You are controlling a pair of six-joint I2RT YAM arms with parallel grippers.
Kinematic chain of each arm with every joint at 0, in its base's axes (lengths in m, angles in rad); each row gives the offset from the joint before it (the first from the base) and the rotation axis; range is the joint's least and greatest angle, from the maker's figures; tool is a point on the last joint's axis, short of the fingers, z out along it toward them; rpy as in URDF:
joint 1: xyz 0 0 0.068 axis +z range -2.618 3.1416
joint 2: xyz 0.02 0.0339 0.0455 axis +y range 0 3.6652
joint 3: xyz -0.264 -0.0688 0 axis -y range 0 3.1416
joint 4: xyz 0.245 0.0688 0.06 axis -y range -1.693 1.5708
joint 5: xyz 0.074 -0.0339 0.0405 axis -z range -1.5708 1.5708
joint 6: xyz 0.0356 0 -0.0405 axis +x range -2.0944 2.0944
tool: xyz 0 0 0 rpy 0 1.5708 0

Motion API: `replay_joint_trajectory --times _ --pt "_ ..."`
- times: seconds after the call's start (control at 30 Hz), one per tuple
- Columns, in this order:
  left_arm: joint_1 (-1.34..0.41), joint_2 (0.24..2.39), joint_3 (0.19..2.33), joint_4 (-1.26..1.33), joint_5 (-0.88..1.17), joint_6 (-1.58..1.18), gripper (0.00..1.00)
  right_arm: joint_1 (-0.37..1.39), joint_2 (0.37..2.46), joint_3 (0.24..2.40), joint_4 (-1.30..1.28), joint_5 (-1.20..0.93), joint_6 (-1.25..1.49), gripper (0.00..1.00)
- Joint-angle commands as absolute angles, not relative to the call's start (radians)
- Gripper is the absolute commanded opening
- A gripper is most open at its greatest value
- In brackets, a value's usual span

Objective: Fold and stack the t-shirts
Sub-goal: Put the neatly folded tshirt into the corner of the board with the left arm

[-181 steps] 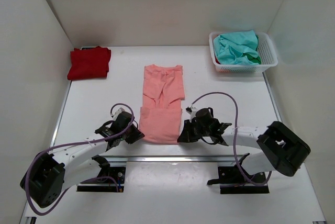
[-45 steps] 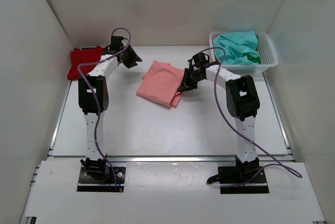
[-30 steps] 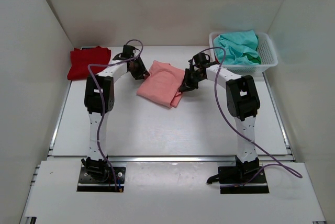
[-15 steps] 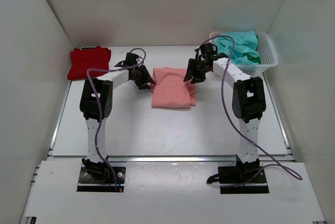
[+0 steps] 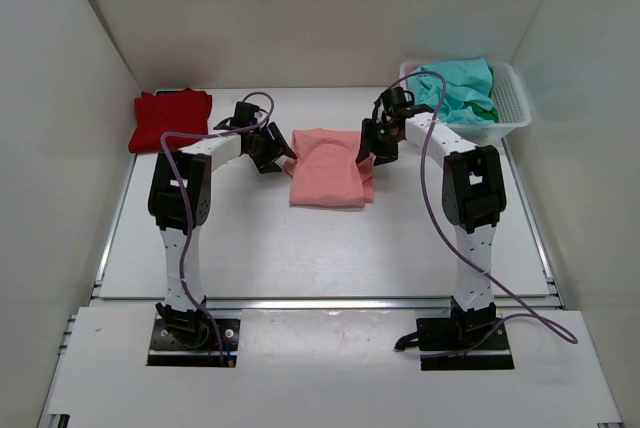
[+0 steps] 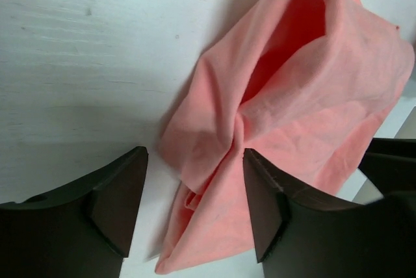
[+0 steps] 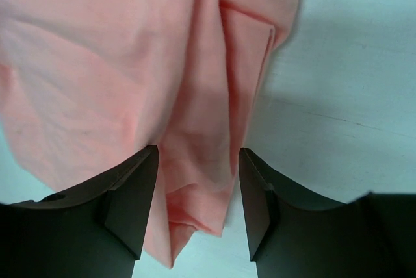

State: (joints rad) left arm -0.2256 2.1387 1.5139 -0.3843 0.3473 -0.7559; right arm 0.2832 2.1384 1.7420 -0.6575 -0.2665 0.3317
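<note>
The left gripper (image 6: 195, 164) and right gripper (image 7: 198, 158) stood with jaws apart, straddling the plain pink shirt (image 5: 328, 173), seemingly without pinching it.

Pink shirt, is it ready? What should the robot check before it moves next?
1. Pink shirt folded on the table: ok.
2. Left hand open, not pinching cloth: ok.
3. Right hand open, not pinching cloth: ok.
4. Fold neat: not ok, the edge by the left hand is bunched and puffy.
5. Red shirt folded in the far left corner, free to stack on: ok.
6. Green shirt folded: not ok, it sits crumpled in the basket.
</note>
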Motion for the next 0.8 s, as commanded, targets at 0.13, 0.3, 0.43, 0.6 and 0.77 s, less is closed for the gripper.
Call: replay_joint_trajectory --times 0.13,0.3,0.43,0.6,0.77 --pt "-0.25 2.129 1.523 -0.347 0.348 -0.719 0.78 0.29 2.157 1.753 -0.675 -0.196 0.313 0.5" --pt "-0.279 2.146 1.543 -0.366 0.322 -0.68 0.83 0.295 2.171 1.762 -0.681 -0.184 0.311 0.5" --pt "-0.328 2.177 1.575 -0.394 0.256 -0.657 0.82 0.281 2.171 1.756 -0.684 -0.18 0.34 0.51" --pt "-0.394 2.246 1.638 -0.443 0.183 -0.62 0.79 0.27 2.116 1.726 -0.681 -0.157 0.356 0.5" --pt "-0.44 2.296 1.697 -0.526 0.091 -0.617 0.72 0.227 2.007 1.637 -0.637 -0.163 0.39 0.5"
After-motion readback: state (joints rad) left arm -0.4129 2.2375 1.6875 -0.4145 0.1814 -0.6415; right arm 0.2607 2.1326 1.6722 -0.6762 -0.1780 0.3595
